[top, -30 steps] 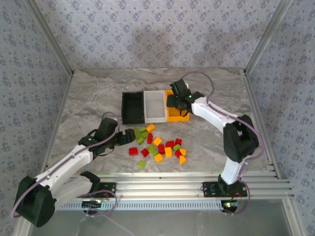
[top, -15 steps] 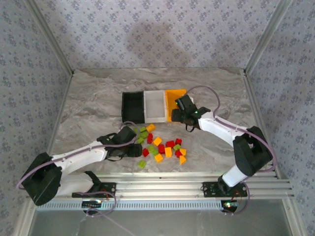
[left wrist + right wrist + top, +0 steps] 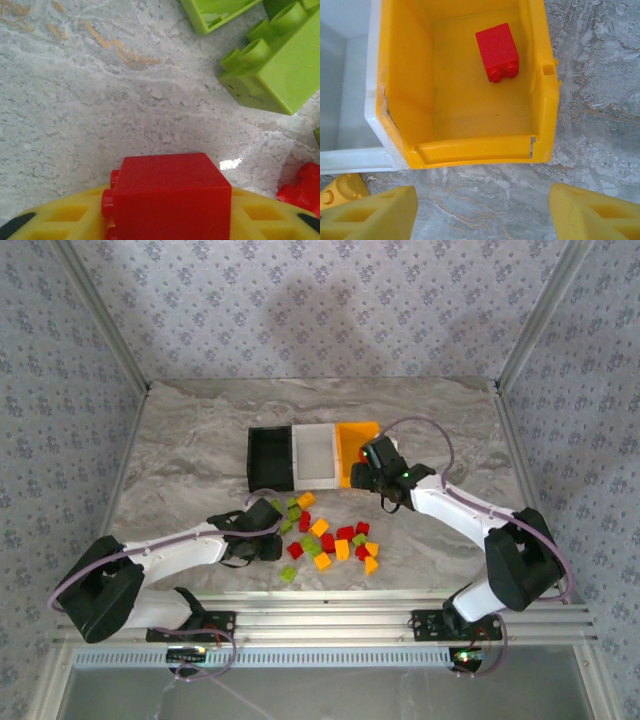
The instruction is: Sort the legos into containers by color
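My left gripper point(image 3: 262, 545) sits low at the left edge of the pile, shut on a red lego point(image 3: 170, 200) that is wedged between its yellow fingers point(image 3: 60, 220). Lime green legos point(image 3: 280, 70) lie just beyond it. The remaining red, green and orange-yellow legos point(image 3: 335, 540) are scattered in front of the bins. My right gripper point(image 3: 482, 215) is open and empty, hovering over bare table just in front of the orange-yellow bin point(image 3: 470, 150). One red lego point(image 3: 497, 45) lies inside that bin. The white bin point(image 3: 316, 455) and black bin point(image 3: 270, 460) adjoin it on the left.
An orange-yellow lego point(image 3: 340, 187) lies beside my right gripper's left finger point(image 3: 370, 212). Another red lego point(image 3: 302, 190) lies to the right of the held one. Patterned walls and metal posts enclose the marble table point(image 3: 180, 450), with bare room left and right of the bins.
My left arm reached to the red lego at the pile's left edge and closed on it. My right gripper drew back from over the orange-yellow bin toward the near side.
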Controlling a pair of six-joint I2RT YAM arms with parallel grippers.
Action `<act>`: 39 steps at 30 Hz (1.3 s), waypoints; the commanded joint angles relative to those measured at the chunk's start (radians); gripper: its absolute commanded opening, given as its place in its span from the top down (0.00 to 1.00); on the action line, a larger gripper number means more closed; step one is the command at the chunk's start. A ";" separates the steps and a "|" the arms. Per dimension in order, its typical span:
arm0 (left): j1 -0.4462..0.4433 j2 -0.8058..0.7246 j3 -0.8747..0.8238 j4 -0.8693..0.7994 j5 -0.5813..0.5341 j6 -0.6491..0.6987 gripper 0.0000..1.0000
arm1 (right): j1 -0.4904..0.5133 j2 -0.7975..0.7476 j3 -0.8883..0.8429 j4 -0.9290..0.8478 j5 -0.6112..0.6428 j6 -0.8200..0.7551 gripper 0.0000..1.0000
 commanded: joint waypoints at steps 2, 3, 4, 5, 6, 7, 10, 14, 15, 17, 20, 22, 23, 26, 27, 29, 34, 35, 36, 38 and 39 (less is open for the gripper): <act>-0.004 0.018 0.005 0.031 -0.006 0.018 0.58 | -0.005 -0.041 -0.021 0.007 0.006 0.026 0.28; -0.005 0.009 0.009 0.022 -0.008 0.020 0.59 | -0.005 -0.047 -0.026 0.009 0.007 0.026 0.29; -0.004 -0.001 0.018 0.011 -0.007 0.023 0.60 | -0.007 -0.055 -0.031 0.009 0.008 0.029 0.28; -0.007 -0.014 0.029 -0.004 -0.002 0.027 0.61 | -0.007 -0.063 -0.038 0.007 0.008 0.033 0.28; -0.006 -0.026 0.043 -0.018 0.000 0.034 0.61 | -0.008 -0.073 -0.045 0.006 0.008 0.037 0.28; -0.006 -0.042 0.066 -0.039 0.002 0.040 0.62 | -0.007 -0.088 -0.056 0.007 0.011 0.041 0.28; -0.007 -0.078 0.152 -0.083 0.002 0.065 0.63 | -0.018 -0.136 -0.102 0.006 0.016 0.056 0.28; -0.006 -0.032 0.306 -0.048 -0.008 0.105 0.63 | -0.036 -0.208 -0.173 0.003 0.022 0.084 0.28; -0.006 -0.003 0.346 -0.034 -0.003 0.114 0.62 | -0.040 -0.224 -0.187 0.000 0.024 0.088 0.28; -0.007 0.085 0.454 0.008 0.015 0.135 0.63 | -0.047 -0.253 -0.215 -0.011 0.026 0.094 0.28; -0.006 0.240 0.626 0.050 0.032 0.175 0.63 | -0.056 -0.284 -0.250 -0.036 0.028 0.103 0.28; -0.006 0.349 0.748 0.046 0.036 0.199 0.63 | -0.062 -0.305 -0.272 -0.048 0.030 0.107 0.28; -0.006 0.407 0.811 0.043 0.041 0.213 0.63 | -0.066 -0.317 -0.282 -0.053 0.030 0.109 0.28; -0.004 0.555 0.985 0.019 0.063 0.232 0.63 | -0.077 -0.348 -0.309 -0.064 0.030 0.112 0.28; -0.003 0.595 1.025 0.009 0.065 0.237 0.63 | -0.079 -0.356 -0.315 -0.068 0.030 0.112 0.28; -0.001 0.679 1.132 -0.014 0.072 0.246 0.64 | -0.084 -0.371 -0.326 -0.074 0.031 0.114 0.28; 0.010 0.863 1.365 -0.112 0.087 0.256 0.63 | -0.087 -0.401 -0.347 -0.081 0.033 0.122 0.28; 0.012 0.895 1.409 -0.129 0.087 0.256 0.63 | -0.087 -0.407 -0.349 -0.081 0.031 0.119 0.28; 0.015 0.918 1.437 -0.143 0.090 0.253 0.63 | -0.087 -0.411 -0.349 -0.084 0.030 0.120 0.28; 0.018 0.961 1.484 -0.160 0.096 0.250 0.61 | -0.088 -0.418 -0.350 -0.089 0.026 0.115 0.28; 0.017 0.976 1.506 -0.168 0.099 0.248 0.58 | -0.088 -0.420 -0.351 -0.091 0.024 0.113 0.28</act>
